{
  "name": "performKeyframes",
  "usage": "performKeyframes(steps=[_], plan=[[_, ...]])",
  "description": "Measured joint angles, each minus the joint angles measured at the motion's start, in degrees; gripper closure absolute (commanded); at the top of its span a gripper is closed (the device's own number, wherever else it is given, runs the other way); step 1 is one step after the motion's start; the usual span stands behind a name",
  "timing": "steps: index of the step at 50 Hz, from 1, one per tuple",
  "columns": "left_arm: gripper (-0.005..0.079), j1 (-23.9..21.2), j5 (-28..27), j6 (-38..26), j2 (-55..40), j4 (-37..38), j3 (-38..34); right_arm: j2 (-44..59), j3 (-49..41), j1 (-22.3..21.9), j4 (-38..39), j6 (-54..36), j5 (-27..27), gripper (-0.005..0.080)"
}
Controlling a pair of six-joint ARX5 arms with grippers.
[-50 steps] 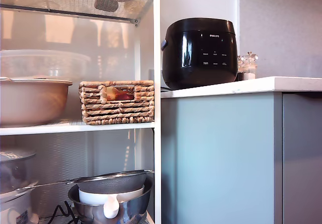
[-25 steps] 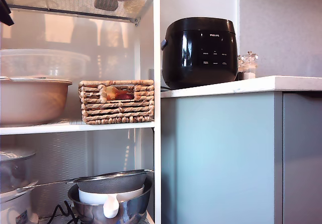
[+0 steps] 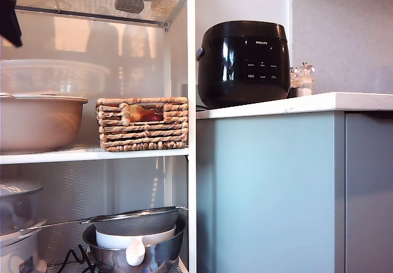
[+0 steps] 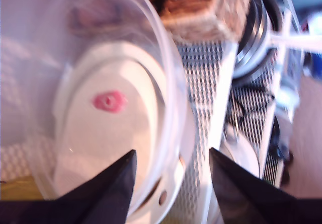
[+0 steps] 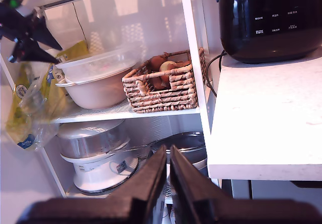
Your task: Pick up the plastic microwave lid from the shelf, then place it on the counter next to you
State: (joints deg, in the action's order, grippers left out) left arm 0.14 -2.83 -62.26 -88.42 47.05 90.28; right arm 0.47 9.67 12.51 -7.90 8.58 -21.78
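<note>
Frosted clear plastic, domed and flare-rimmed, the plastic microwave lid sits upturned over the beige opaque bowl on the middle board of the tall white metal-framed shelf — in the first wrist view the lid fills the picture, its small red mark showing through. Just beside the bowl stands a woven wicker basket holding brownish rounded things, too blurred to name. On the tier below, a steel bowl carries a mesh strainer and a white bowl with a white spoon; at the exterior view's left a white-and-steel appliance stands beside them. On the white stone-like counter rests a glossy black rice cooker, with small glass shakers near it. The first gripper hovers close above the lid's rim with its dark jaws spread apart, one over the dome and one outside it, grasping nothing. The second gripper hangs well back from the shelf, its jaws nearly together with only a thin slit between and nothing in them. Against half a second ago, the dark arm at the exterior view's upper left edge has dropped lower into sight — everything else lies as it did.
</note>
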Motion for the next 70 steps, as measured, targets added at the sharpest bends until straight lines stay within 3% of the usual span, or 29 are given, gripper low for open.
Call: performKeyframes(steps=[49,54,63,70], plan=[[0.036,0.0,1.9,-5.9,-10.2,-10.3,0.0,0.0,0.0,0.0,0.0,0.0,0.0,0.0764],[0.0431,0.1,1.9,-6.4,-10.5,-11.3,0.0,0.0,0.0,0.0,0.0,0.0,0.0,0.0764],[0.0672,0.7,1.9,-7.0,-10.5,-11.4,0.0,0.0,0.0,0.0,0.0,0.0,0.0,0.0764],[0.0754,1.1,1.7,-7.2,-10.5,-11.3,0.0,0.0,0.0,0.0,0.0,0.0,0.0,0.0764]])
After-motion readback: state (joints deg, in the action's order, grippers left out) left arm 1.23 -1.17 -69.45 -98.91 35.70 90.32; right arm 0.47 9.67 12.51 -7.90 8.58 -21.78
